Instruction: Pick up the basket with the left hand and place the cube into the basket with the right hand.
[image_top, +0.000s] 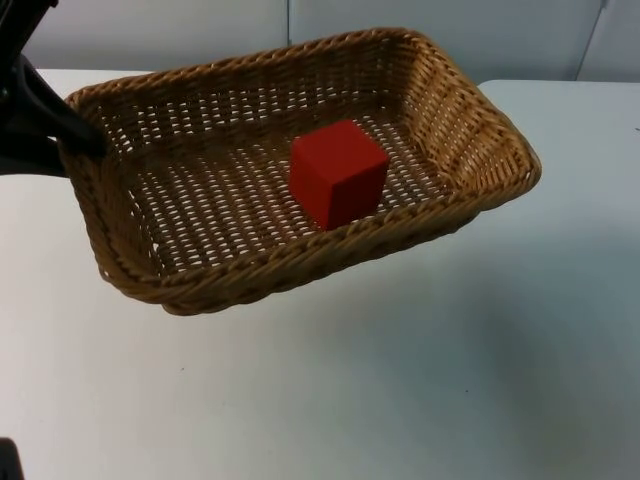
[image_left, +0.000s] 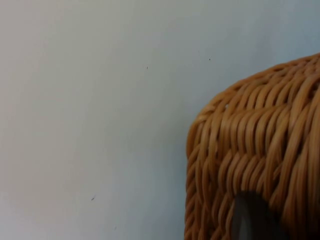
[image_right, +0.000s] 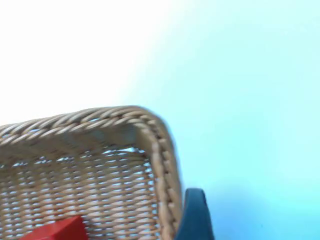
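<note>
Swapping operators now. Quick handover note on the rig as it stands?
Left end effector: shut on the basket at its rim corner, holding it tilted above the table.
Right end effector: just outside the basket's other end; grip state unclear.
Cube: red, lying inside the basket on its floor, nothing touching it.
Done: basket picked up, cube in.
Left: probably nothing beyond setting the basket down, if wanted.
</note>
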